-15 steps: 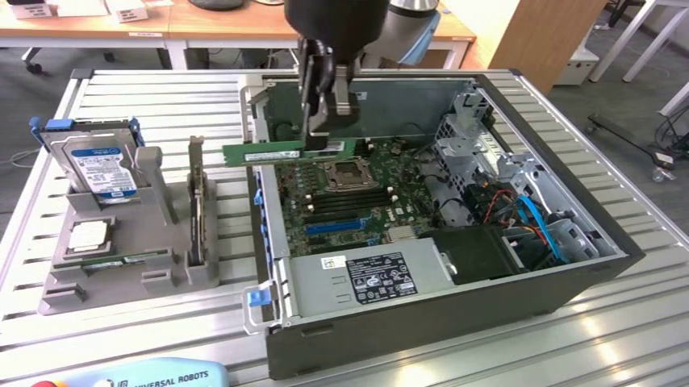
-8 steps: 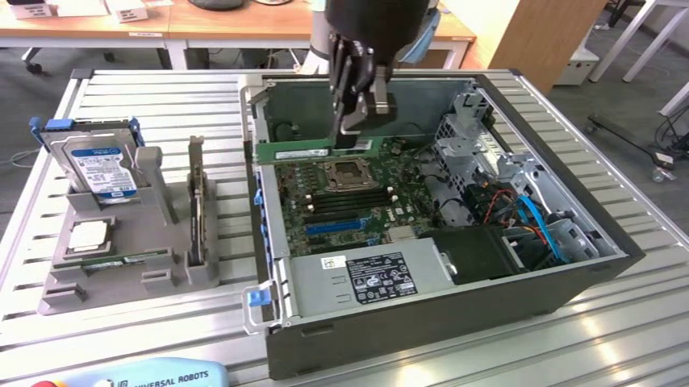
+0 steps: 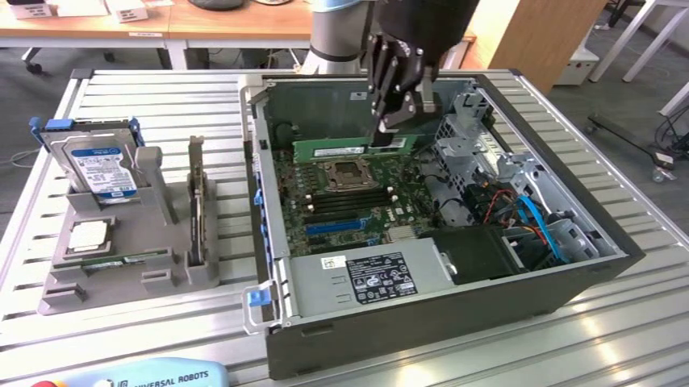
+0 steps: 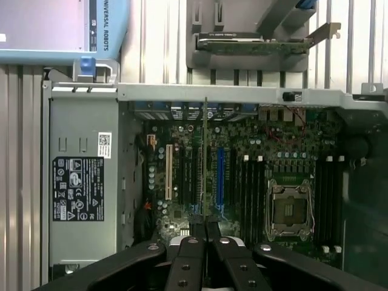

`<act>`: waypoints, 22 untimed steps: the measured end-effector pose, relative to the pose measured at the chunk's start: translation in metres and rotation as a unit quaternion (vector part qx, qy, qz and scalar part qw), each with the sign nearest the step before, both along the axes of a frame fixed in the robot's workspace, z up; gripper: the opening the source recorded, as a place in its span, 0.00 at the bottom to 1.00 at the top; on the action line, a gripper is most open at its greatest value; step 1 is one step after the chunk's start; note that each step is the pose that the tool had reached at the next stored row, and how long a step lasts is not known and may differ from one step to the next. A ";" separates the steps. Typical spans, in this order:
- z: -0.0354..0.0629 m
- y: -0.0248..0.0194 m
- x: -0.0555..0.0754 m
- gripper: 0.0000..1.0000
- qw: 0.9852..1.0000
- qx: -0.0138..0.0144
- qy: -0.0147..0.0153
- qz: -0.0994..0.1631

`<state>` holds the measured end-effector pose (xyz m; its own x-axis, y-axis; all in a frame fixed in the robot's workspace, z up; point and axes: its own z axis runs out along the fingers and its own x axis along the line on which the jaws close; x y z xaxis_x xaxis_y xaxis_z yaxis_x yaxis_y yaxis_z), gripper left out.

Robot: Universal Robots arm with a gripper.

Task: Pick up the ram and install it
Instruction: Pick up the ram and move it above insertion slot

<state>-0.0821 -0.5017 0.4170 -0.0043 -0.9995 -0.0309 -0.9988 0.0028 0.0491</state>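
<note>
My gripper [image 3: 386, 135] is shut on the ram [image 3: 344, 148], a long thin green stick held on its long edge inside the open computer case [image 3: 431, 322]. The ram hangs over the motherboard [image 3: 344, 211], just beyond the empty processor socket [image 3: 350, 173]. In the wrist view the ram [image 4: 206, 151] is seen edge-on as a thin line running out from my gripper [image 4: 206, 233] across the board. The dark memory slots [image 4: 251, 182] lie beside the socket [image 4: 291, 206]. A second stick like it [image 3: 116, 262] lies in the grey parts holder [image 3: 64, 294].
The holder also carries a hard drive [image 3: 97, 165], a square silver processor [image 3: 89, 234] and an upright expansion card [image 3: 196, 201]. The power supply [image 3: 366, 278], drive cage [image 3: 473, 145] and blue cables [image 3: 538, 222] crowd the case. A teach pendant [image 3: 151, 375] lies at the table's near edge.
</note>
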 end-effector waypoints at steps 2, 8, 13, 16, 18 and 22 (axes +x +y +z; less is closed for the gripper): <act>0.0000 -0.0001 0.008 0.12 1.000 0.000 0.000 0.000; 0.0000 -0.0003 0.030 0.12 1.000 0.000 0.001 0.000; 0.0000 -0.0003 0.033 0.12 1.000 0.000 0.001 0.000; -0.0001 0.0008 0.033 0.12 1.000 0.000 0.001 0.000; -0.0002 0.0033 0.033 0.12 1.000 0.000 0.000 0.000; -0.0006 0.0102 0.033 0.12 1.000 0.000 0.001 0.000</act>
